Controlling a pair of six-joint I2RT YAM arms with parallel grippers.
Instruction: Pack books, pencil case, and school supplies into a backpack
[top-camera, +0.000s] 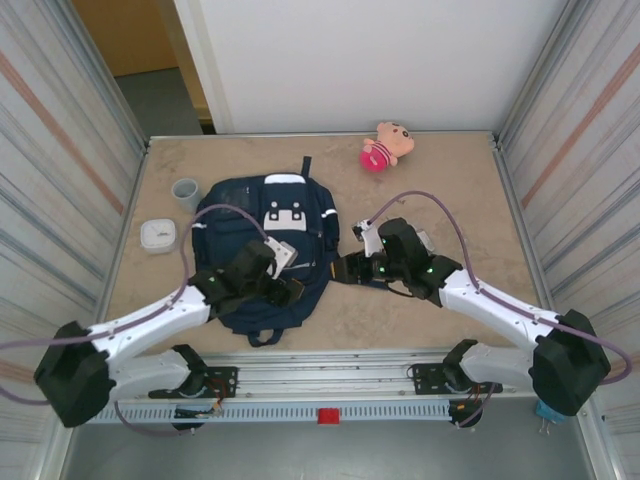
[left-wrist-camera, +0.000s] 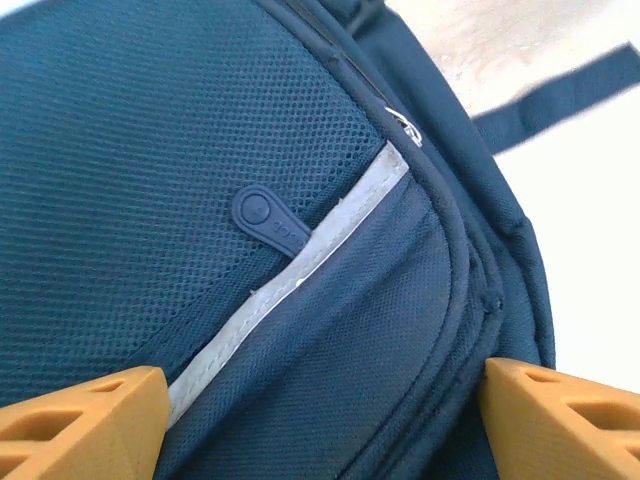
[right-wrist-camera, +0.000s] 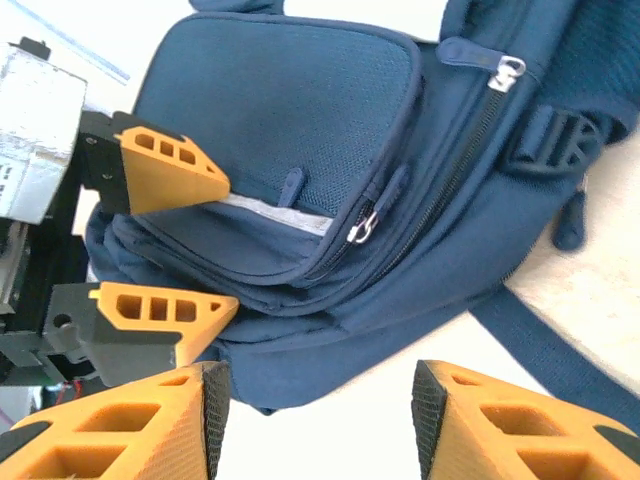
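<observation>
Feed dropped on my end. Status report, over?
Left gripper open, straddling front pocket of backpack. Right gripper open, empty, beside it. Backpack flat on table, zips look shut. Plush toy, cup, white box well clear.

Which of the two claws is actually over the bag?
The left gripper: its open fingers spread over the backpack. The right gripper hangs open just off the backpack's edge, above the table.

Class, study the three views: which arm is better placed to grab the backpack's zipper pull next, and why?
Probably right: the right claw, open, faces the silver zipper pull on the backpack, while the left claw straddles the front pocket.
</observation>
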